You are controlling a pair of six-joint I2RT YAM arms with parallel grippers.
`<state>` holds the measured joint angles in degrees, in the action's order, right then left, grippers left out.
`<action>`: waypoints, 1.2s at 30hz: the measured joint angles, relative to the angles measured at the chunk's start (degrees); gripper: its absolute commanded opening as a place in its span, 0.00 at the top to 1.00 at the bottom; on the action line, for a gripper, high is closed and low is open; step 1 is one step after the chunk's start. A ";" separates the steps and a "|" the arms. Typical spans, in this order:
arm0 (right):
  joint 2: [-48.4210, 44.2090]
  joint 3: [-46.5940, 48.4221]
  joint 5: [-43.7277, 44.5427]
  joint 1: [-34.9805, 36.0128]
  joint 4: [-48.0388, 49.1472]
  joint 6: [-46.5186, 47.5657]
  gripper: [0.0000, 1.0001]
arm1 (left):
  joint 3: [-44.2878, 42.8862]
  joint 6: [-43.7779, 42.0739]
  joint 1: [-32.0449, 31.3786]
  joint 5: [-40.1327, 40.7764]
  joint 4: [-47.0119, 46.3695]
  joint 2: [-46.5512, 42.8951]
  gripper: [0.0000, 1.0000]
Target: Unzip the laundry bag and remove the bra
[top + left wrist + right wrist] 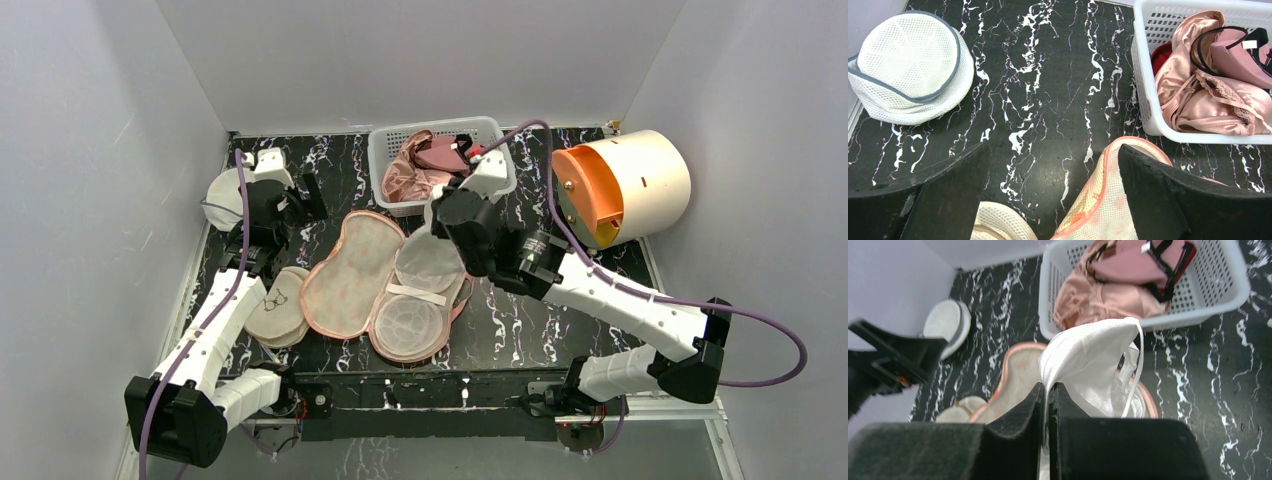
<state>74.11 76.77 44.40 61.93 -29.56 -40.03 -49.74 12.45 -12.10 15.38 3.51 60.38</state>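
The peach laundry bag (pixel 350 272) lies unzipped and spread open in two halves at mid-table, beige mesh inside up. My right gripper (pixel 443 226) is over its far right end, shut on the white shiny bra (pixel 1088 357). In the right wrist view the fingers (pixel 1020 415) pinch a fold of the bra, which is lifted above the bag (pixel 1015 372) with a strap hanging down. The rest of the bra (pixel 428 262) still lies in the bag's right half. My left gripper (pixel 1055 195) is open and empty, high above the table, behind and left of the bag.
A white basket (pixel 385 150) at the back holds a pink satin garment (pixel 1198 95) and a maroon bra (pixel 1238 55). A plain white pouch (pixel 908 65) lies back left. A cream mesh pouch (pixel 278 312) sits left of the bag. An orange-cream drum (pixel 620 185) lies right.
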 measured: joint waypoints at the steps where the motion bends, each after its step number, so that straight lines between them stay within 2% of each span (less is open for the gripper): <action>1: 0.17 0.96 0.02 -0.61 0.28 0.79 1.00 | 0.00 0.00 0.00 0.00 0.00 0.02 0.04; 8: 4.74 14.64 0.46 -6.29 3.32 7.43 1.00 | 0.00 0.00 0.00 -0.02 0.00 0.09 0.04; 14: 12.22 25.62 0.26 -14.32 4.63 7.39 1.00 | 0.00 0.00 0.00 -0.17 0.00 0.09 0.04; 20: 21.70 30.58 -0.59 -22.36 4.48 0.17 1.00 | 0.00 0.00 0.00 -0.26 0.02 0.33 0.04; 28: 40.81 42.29 4.28 -23.78 -0.46 -12.26 1.00 | 0.00 0.02 0.00 -0.42 0.02 0.35 0.04; 33: 47.41 42.47 6.19 -24.68 -4.87 -18.58 1.00 | 0.00 0.07 0.00 -0.61 0.04 0.35 0.04; 36: 48.22 39.28 7.61 -25.16 -5.38 -20.76 1.00 | 0.00 0.13 0.00 -0.83 0.04 0.35 0.04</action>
<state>122.32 116.05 52.01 36.77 -34.94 -60.80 -49.74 12.58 -12.10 14.55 3.55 60.73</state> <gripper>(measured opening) 0.032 0.966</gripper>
